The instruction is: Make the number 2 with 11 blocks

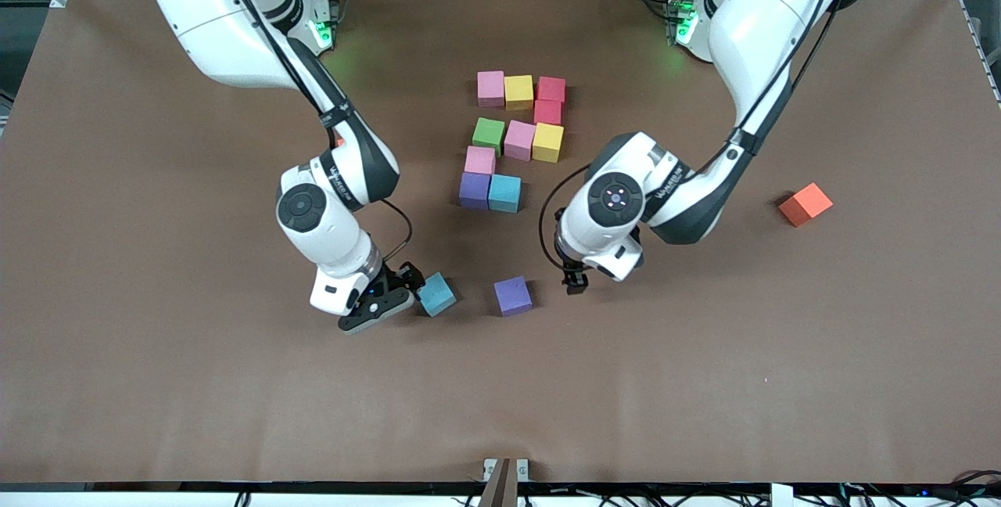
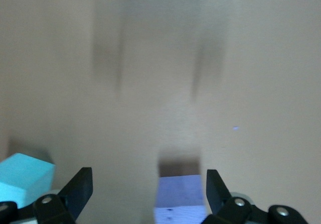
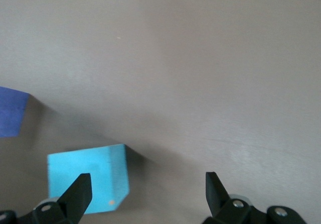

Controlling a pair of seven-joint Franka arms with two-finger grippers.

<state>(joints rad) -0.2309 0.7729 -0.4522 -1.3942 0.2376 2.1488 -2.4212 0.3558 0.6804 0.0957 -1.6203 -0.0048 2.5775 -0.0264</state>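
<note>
Ten blocks stand together mid-table: a pink (image 1: 490, 88), yellow (image 1: 518, 91) and red block (image 1: 551, 89) in a row, and a red block (image 1: 547, 111) below them. Then come green (image 1: 489, 135), pink (image 1: 519, 139), yellow (image 1: 548, 142), pink (image 1: 480, 160), purple (image 1: 475, 190) and light blue (image 1: 504, 193). Nearer the camera lie a loose light blue block (image 1: 436, 293) (image 3: 88, 179) and a loose purple block (image 1: 513, 295) (image 2: 180, 199). My right gripper (image 1: 403, 292) (image 3: 148, 186) is open, well above the table near the loose light blue block. My left gripper (image 1: 576, 282) (image 2: 149, 184) is open, well above the table near the loose purple block.
An orange cube (image 1: 805, 203) lies alone toward the left arm's end of the brown table (image 1: 156, 382). The left wrist view also catches the loose light blue block (image 2: 25, 179), and the right wrist view the loose purple block (image 3: 11, 111).
</note>
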